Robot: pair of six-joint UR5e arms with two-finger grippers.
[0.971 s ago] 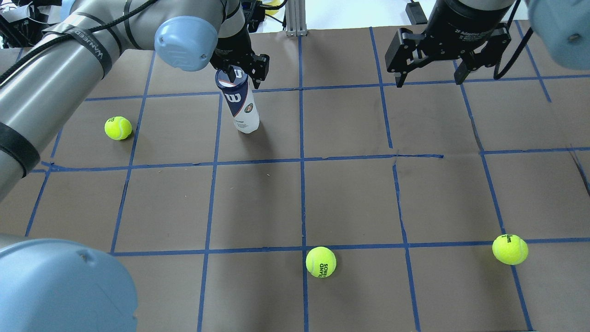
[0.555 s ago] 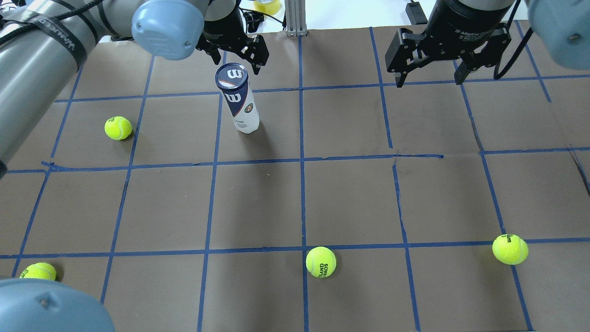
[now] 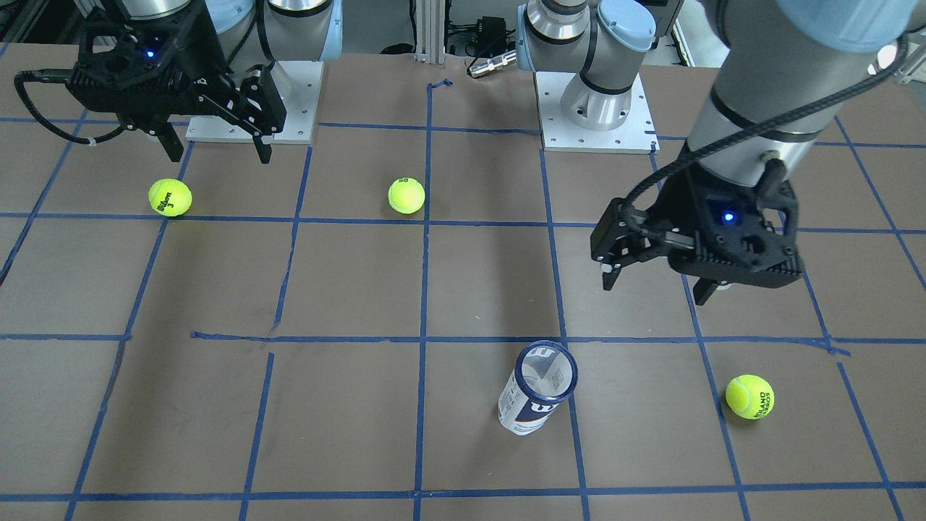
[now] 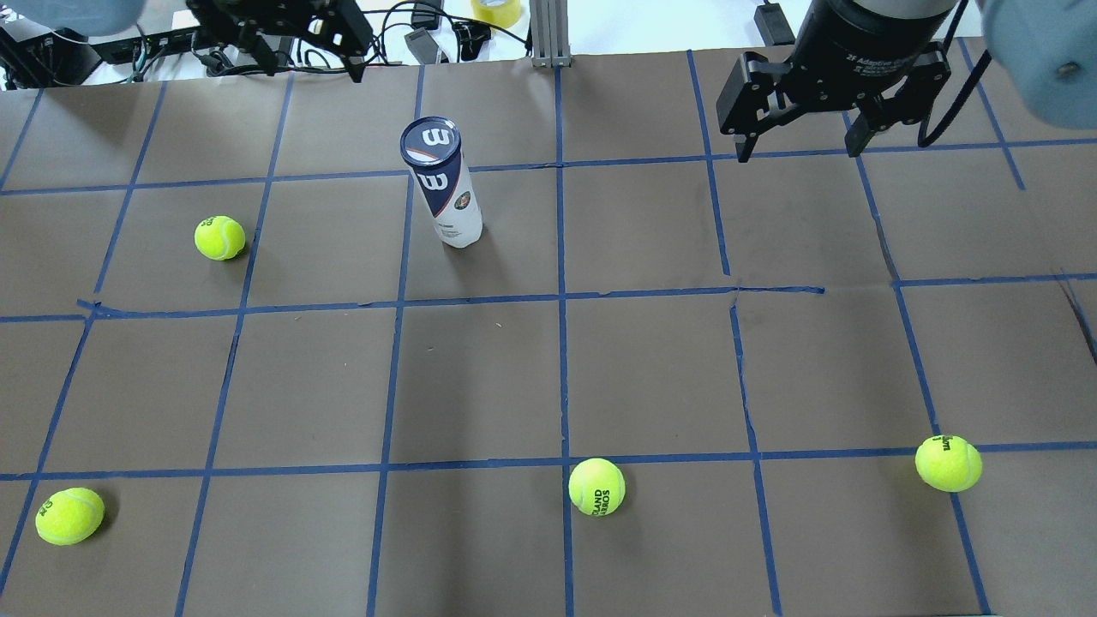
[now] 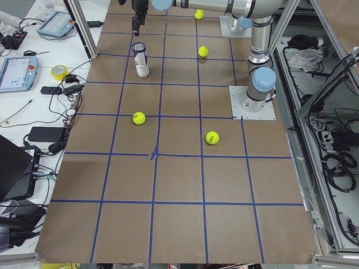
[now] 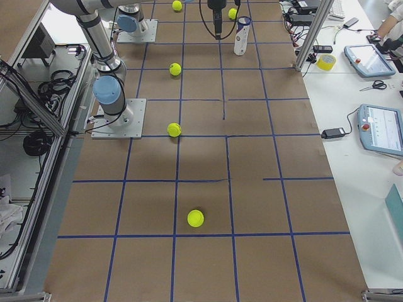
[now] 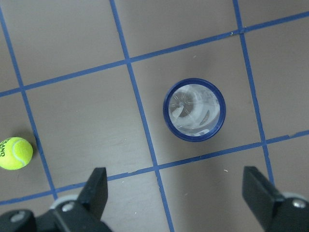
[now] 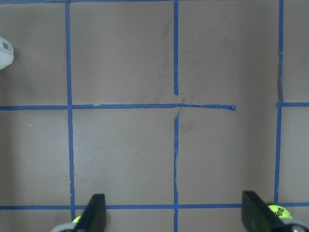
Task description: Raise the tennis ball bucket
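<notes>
The tennis ball bucket (image 4: 443, 190) stands upright on the brown table, a slim clear can with a white-and-navy label and a dark blue rim. It also shows in the front view (image 3: 537, 391). The left wrist view looks straight down into its round top (image 7: 194, 109). My left gripper (image 3: 655, 289) is open and empty, high above the table and off to the can's left side, apart from it. It sits at the top edge of the overhead view (image 4: 313, 68). My right gripper (image 4: 800, 152) is open and empty, far to the right of the can.
Several yellow-green tennis balls lie on the table: one left of the can (image 4: 219, 237), one front centre (image 4: 596, 487), one front right (image 4: 948, 463), one front left (image 4: 69, 516). Blue tape lines (image 4: 561, 296) grid the table. Cables and a tape roll (image 4: 496, 10) lie beyond the far edge.
My left gripper was around the can's top; it has pulled up and away to the far left, empty. The can stays upright in place. The right gripper has not moved.
</notes>
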